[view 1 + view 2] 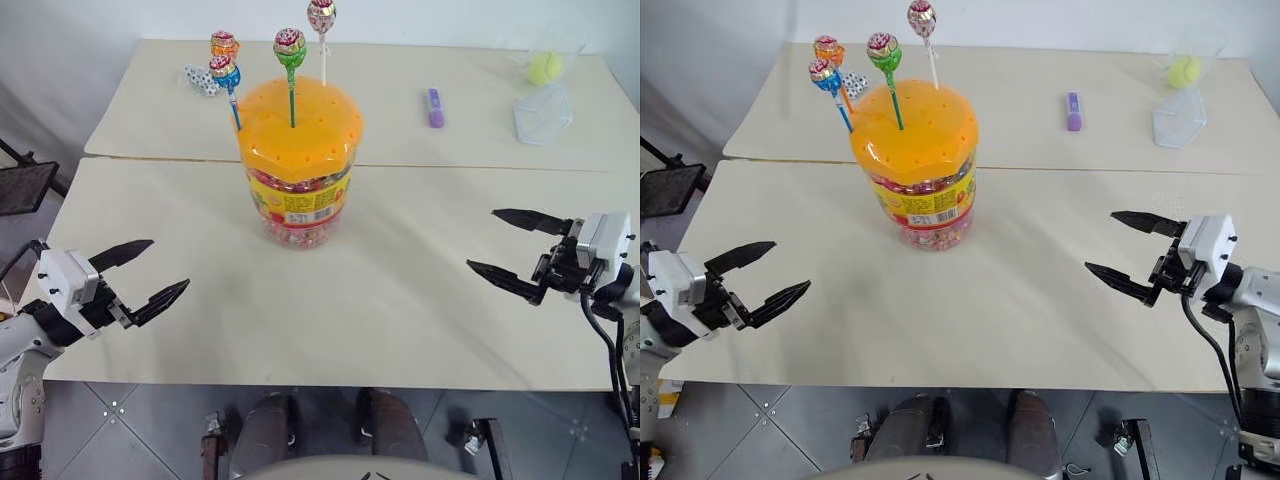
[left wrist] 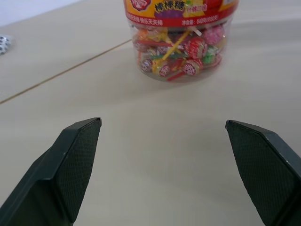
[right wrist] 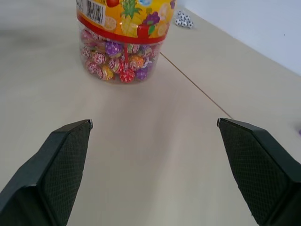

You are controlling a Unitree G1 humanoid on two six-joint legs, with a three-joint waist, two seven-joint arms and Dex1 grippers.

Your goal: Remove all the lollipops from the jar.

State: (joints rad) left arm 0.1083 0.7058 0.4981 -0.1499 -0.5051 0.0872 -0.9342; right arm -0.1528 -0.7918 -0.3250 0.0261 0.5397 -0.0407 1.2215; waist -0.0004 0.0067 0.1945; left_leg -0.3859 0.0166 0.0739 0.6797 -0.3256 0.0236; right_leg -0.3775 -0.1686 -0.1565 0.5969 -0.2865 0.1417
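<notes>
Clear jar (image 1: pixel 297 190), orange holed lid; 4 lollipops (image 1: pixel 291 45) upright.

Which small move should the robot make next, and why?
Probably bring the right gripper up toward the white-stick lollipop, the one nearest its side. All four lollipops are in the jar's orange lid, and both grippers are open, empty and far from the jar.

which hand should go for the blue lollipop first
Left, probably. The blue lollipop stands at the jar lid's left edge, nearer the open left hand; the open right hand is farther.
</notes>
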